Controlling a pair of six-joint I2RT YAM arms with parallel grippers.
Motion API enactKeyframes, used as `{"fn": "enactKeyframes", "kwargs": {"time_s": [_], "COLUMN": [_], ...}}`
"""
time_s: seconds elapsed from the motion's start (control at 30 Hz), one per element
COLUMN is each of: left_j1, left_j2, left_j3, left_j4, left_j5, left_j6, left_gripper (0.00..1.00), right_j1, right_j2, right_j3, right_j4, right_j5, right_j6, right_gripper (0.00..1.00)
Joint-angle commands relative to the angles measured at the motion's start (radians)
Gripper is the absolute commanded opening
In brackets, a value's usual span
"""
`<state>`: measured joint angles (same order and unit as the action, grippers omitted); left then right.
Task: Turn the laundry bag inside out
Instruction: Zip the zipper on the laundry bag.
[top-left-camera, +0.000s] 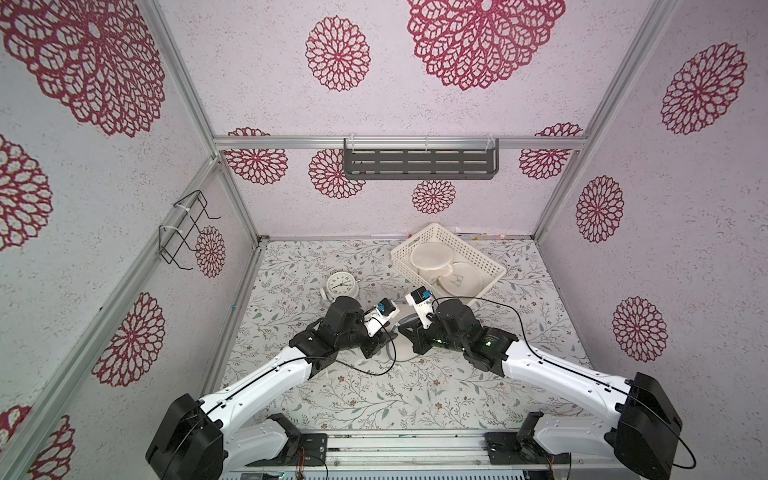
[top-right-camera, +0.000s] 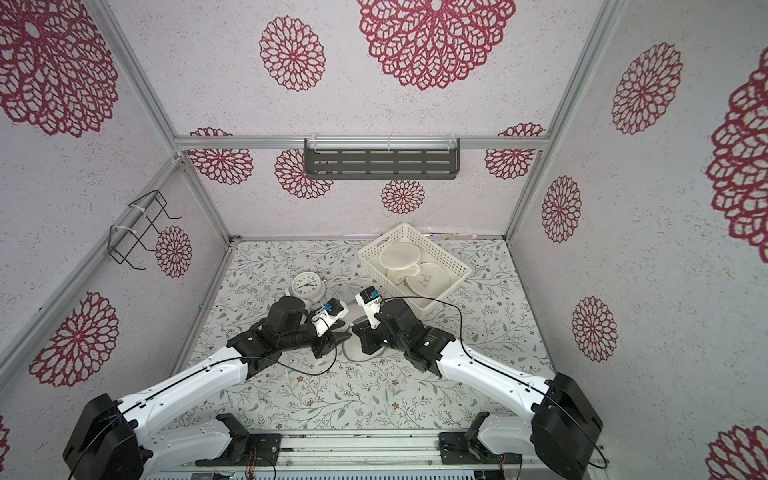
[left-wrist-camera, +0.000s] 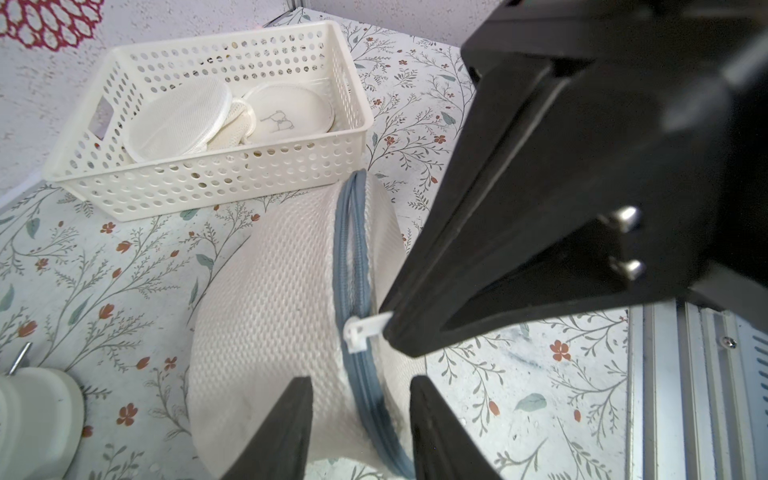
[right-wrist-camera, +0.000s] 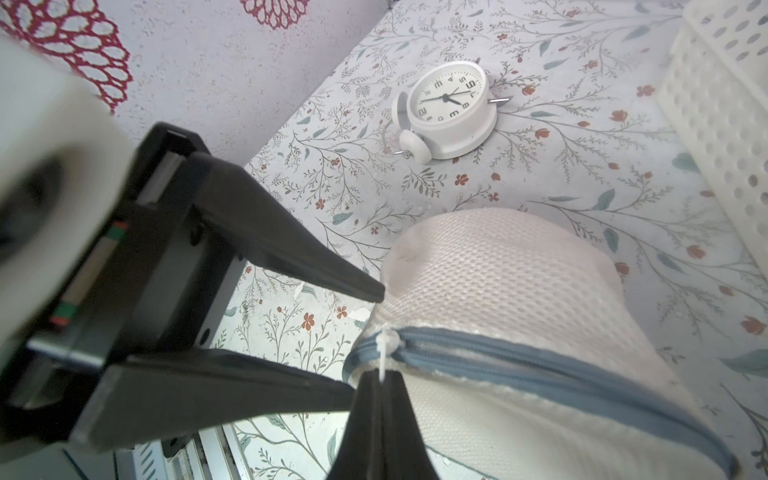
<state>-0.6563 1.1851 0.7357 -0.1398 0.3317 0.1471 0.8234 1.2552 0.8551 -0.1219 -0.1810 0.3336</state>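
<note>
Behind and left of the bag is the clock (top-left-camera: 342, 284), out of the way. The bag (left-wrist-camera: 270, 299) lies on the surface (top-left-camera: 374, 399) between the two arms. At its left, the left gripper (left-wrist-camera: 360, 384) stands part-open, astride the bag's end with the grey zipper (left-wrist-camera: 351, 249) between its jaws. At the bag's right, the right gripper (right-wrist-camera: 380, 378) is clamped on the white pull tab (left-wrist-camera: 357, 332). Behind and right of the bag sits the basket (left-wrist-camera: 208, 183). The step looks like unzipping. The left should pinch the mesh firmly beside the zipper end before the right draws the tab along the teeth, low and straight, so the bag does not drag. Both top views hide the bag almost wholly under the wrists. I cannot tell whether the left jaws press the mesh, and one end of the bag is cut off.
</note>
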Motion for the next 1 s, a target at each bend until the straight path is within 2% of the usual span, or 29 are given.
{"fn": "enactKeyframes", "kwargs": {"time_s": [0.0, 0.17, 0.3, 0.43, 0.6, 0.7, 0.9, 0.93, 0.97], "left_j1": [0.0, 0.0, 0.0, 0.0, 0.0, 0.0, 0.0, 0.001, 0.0], "left_j2": [0.014, 0.014, -0.01, -0.058, -0.137, -0.165, -0.149, -0.141, -0.131], "left_j3": [-0.001, -0.005, -0.008, -0.037, -0.114, -0.14, -0.139, -0.137, -0.131], "left_j4": [0.038, 0.045, 0.046, 0.076, 0.197, 0.245, 0.235, 0.221, 0.203], "left_j5": [0.005, -0.012, -0.015, -0.013, -0.014, -0.016, -0.034, -0.043, -0.055], "left_j6": [-0.005, 0.006, 0.011, 0.011, -0.018, -0.034, -0.039, -0.037, -0.036], "left_gripper": [0.3, 0.14, 0.0, 0.0, 0.0, 0.0, 0.0, 0.01, 0.08], "right_j1": [0.0, -0.001, -0.015, -0.073, -0.119, -0.125, -0.124, -0.124, -0.124], "right_j2": [-0.052, -0.094, -0.126, -0.164, -0.211, -0.215, -0.197, -0.195, -0.192], "right_j3": [0.016, -0.003, -0.011, -0.046, -0.115, -0.141, -0.118, -0.11, -0.102], "right_j4": [0.075, 0.097, 0.049, -0.018, -0.058, -0.056, -0.036, -0.036, -0.035], "right_j5": [-0.013, -0.003, 0.109, 0.187, 0.191, 0.177, 0.134, 0.126, 0.115], "right_j6": [0.025, 0.038, 0.075, 0.17, 0.24, 0.252, 0.224, 0.214, 0.2], "right_gripper": [0.0, 0.0, 0.0, 0.0, 0.0, 0.0, 0.0, 0.0, 0.0]}}
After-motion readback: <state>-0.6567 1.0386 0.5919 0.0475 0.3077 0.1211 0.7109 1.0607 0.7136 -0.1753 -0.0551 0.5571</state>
